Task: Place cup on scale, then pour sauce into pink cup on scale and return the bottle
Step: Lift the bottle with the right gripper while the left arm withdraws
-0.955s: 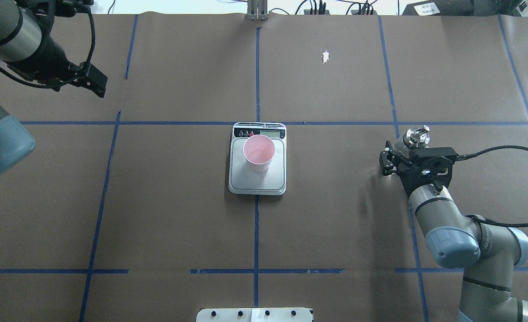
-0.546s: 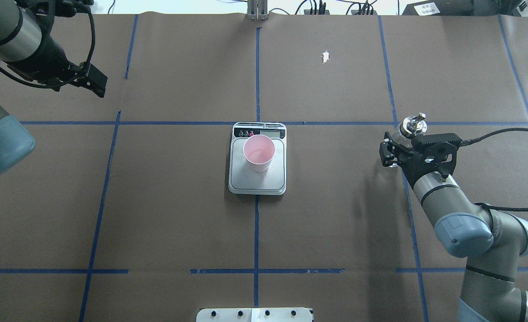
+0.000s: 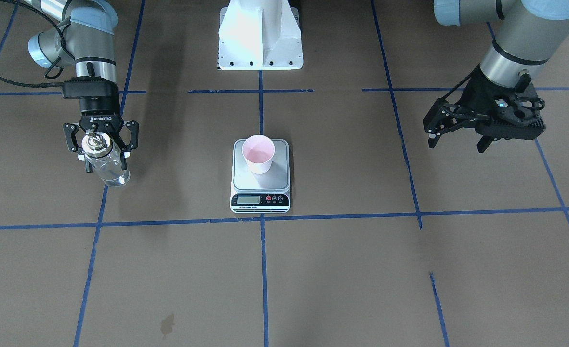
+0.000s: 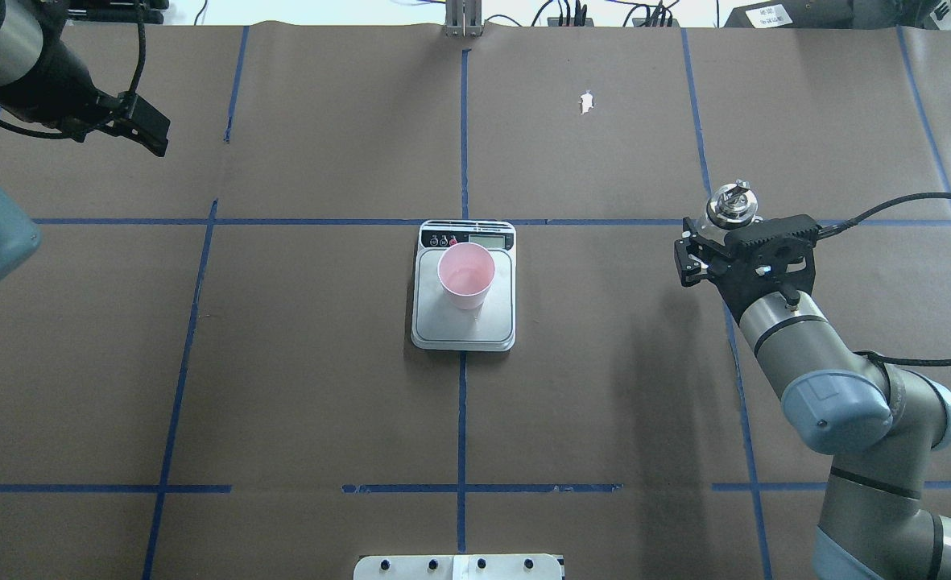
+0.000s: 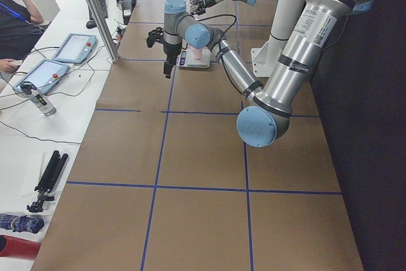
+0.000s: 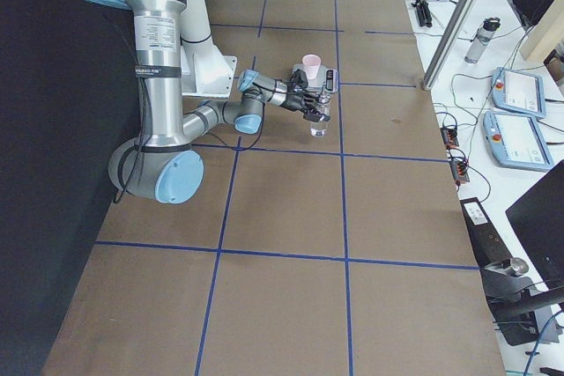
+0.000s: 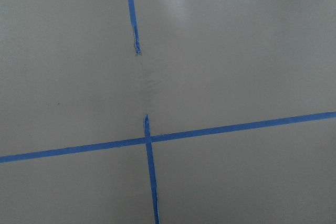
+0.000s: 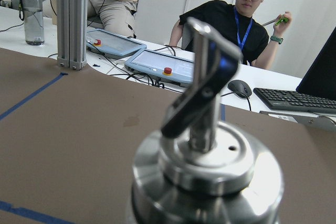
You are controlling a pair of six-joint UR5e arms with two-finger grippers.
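Note:
The pink cup point(image 4: 466, 276) stands upright on the silver scale point(image 4: 463, 332) at the table's middle, and both show in the front view too: cup point(image 3: 258, 154), scale point(image 3: 260, 200). My right gripper point(image 4: 717, 242) is shut on the clear glass bottle point(image 4: 729, 208), far to the right of the scale. The bottle point(image 3: 106, 166) is nearly upright, its base clear of the table, with clear sauce low inside. Its silver cap and spout point(image 8: 207, 166) fill the right wrist view. My left gripper point(image 3: 457, 137) is open and empty, raised at the far left.
The table is brown paper with a grid of blue tape point(image 4: 462, 129). The white robot base point(image 3: 260, 43) sits at the near edge. A small tear point(image 4: 586, 102) marks the paper at the far side. An operator point(image 8: 247, 14), control tablets point(image 8: 163, 66) and a keyboard lie beyond the far edge.
My right gripper has carried the bottle away from the robot and slightly left, the bottle now more upright. My left arm has drawn back to the left.

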